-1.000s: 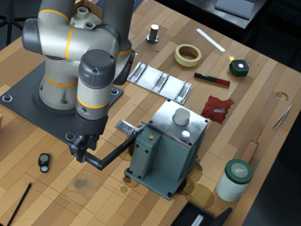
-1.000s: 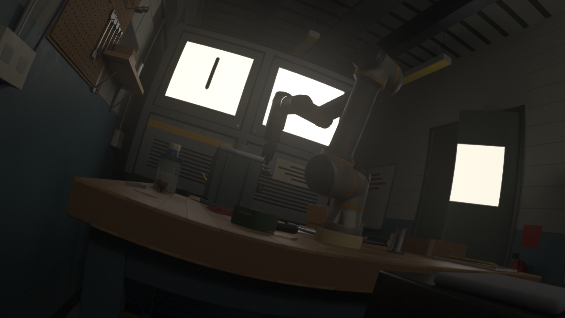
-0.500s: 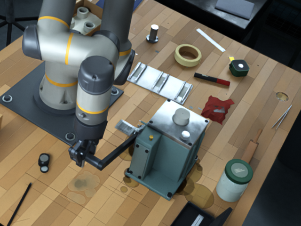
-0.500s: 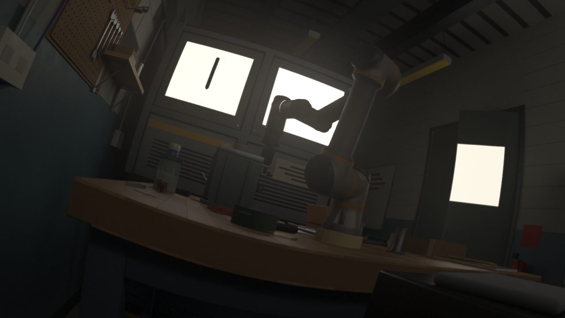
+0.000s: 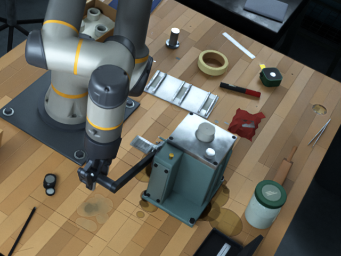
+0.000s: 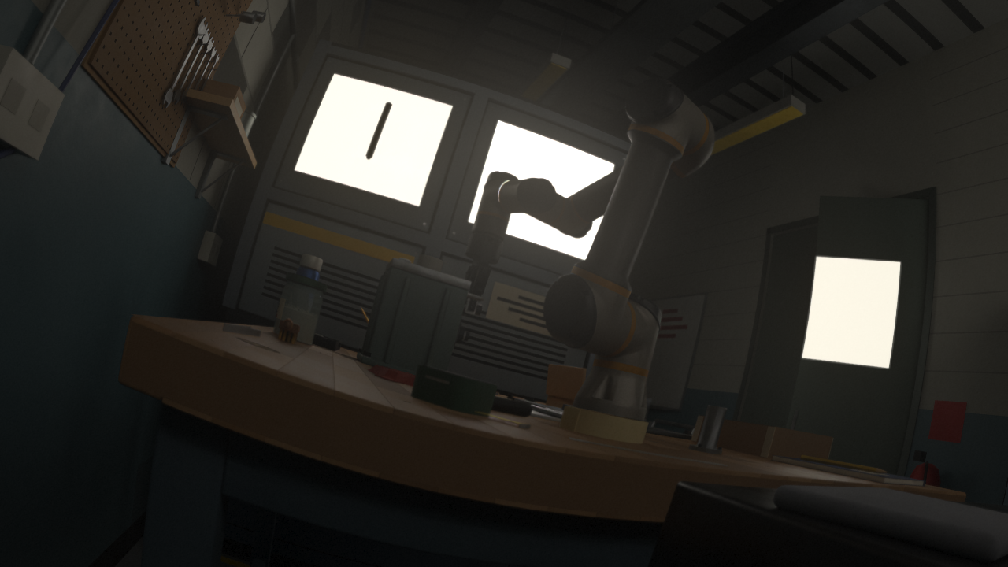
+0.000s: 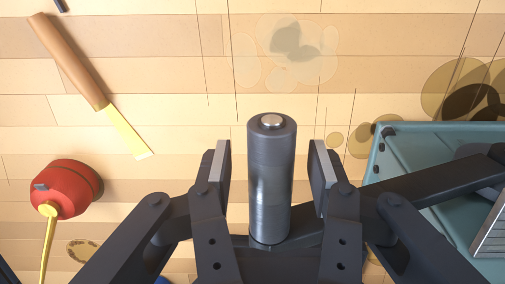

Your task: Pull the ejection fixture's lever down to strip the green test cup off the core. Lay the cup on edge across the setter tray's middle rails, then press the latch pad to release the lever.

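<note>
My gripper (image 5: 89,180) (image 7: 270,160) hangs low over the bench, left of the teal ejection fixture (image 5: 187,170). The fixture's black lever (image 5: 132,172) slopes down from the fixture to me. Its dark round handle (image 7: 271,180) stands between my fingers, apart from both pads. A pale grey cup (image 5: 205,131) sits on the fixture's steel top plate, beside a white round pad (image 5: 210,153). The steel setter tray (image 5: 181,93) with its rail pairs lies behind the fixture. My gripper is open and holds nothing.
Behind the work stands my arm's base on a dark plate (image 5: 63,110). A tape roll (image 5: 213,62), marker (image 5: 240,89) and red rag (image 5: 246,122) lie past the tray. A green-lidded jar (image 5: 265,204) stands right of the fixture. A chisel (image 7: 88,84) and a small black part (image 5: 49,184) lie near me.
</note>
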